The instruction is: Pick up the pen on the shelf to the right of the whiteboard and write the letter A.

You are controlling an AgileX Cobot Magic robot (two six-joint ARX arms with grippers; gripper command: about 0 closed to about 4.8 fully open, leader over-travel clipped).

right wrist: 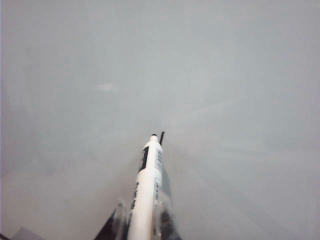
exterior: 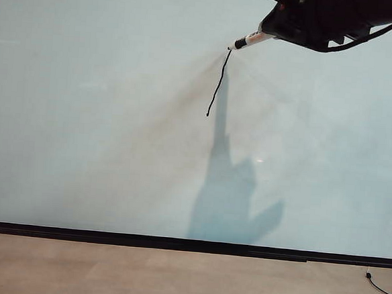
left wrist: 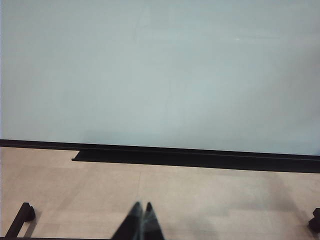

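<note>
The whiteboard (exterior: 104, 114) fills most of the exterior view. At its top right my right gripper (exterior: 275, 28) is shut on the pen (exterior: 252, 39), a slim white marker with black print. The pen's black tip touches the board at the upper end of one thin slanted black stroke (exterior: 218, 84); of the letter A only this stroke shows. In the right wrist view the pen (right wrist: 147, 185) runs out from between the jaws of the right gripper (right wrist: 142, 212), its tip beside the stroke's end (right wrist: 161, 137). My left gripper (left wrist: 141, 206) is shut and empty above the floor, well back from the whiteboard (left wrist: 160, 70).
A thin black edge (exterior: 142, 239) runs along the board's bottom, with a wood-coloured floor (exterior: 173, 276) below it. A black cable (exterior: 381, 290) lies at the lower right. In the left wrist view a black ledge (left wrist: 200, 157) sits under the board and a dark frame foot (left wrist: 22, 215) stands on the floor.
</note>
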